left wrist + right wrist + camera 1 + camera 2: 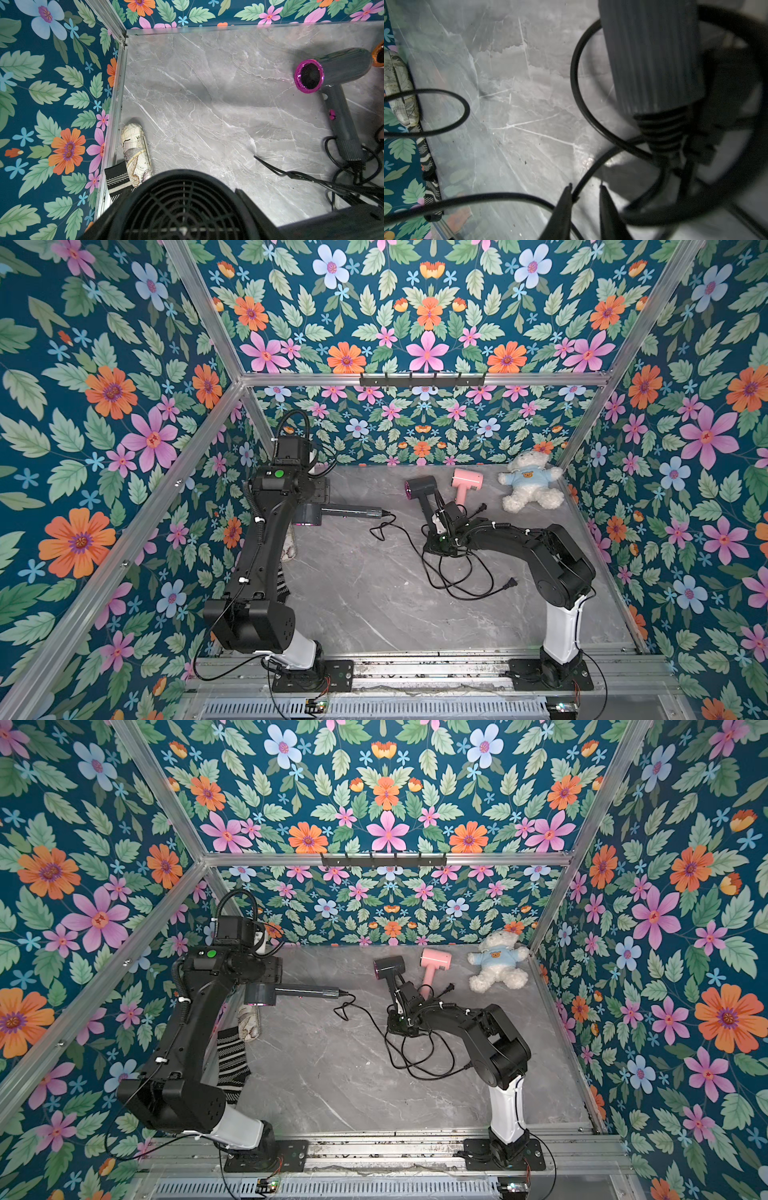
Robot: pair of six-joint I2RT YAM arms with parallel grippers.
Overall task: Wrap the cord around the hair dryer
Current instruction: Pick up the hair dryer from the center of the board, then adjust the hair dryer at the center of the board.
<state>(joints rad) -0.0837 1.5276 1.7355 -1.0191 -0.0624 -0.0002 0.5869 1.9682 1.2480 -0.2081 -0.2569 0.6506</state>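
My left gripper (180, 199) is shut on the head of a grey hair dryer (309, 514) and holds it above the table, its handle (353, 512) pointing right. Its black cord (409, 541) hangs from the handle's end and runs into a loose pile (457, 572) ending in a plug (510, 583). In the left wrist view its black rear grille (182, 207) and part of its handle show. My right gripper (585, 187) is low over the cords, beside the handle end (652, 58) of a second grey dryer (420, 487) lying on the table. Its fingers stand narrowly apart, a cord strand (583, 178) touching one fingertip (569, 190).
A pink hair dryer (467, 481) and a white teddy bear (530, 485) lie at the back right. A map-print case (136, 153) and a striped cloth (230, 1065) sit along the left wall under my left arm. A hook rail (422, 379) hangs on the back wall.
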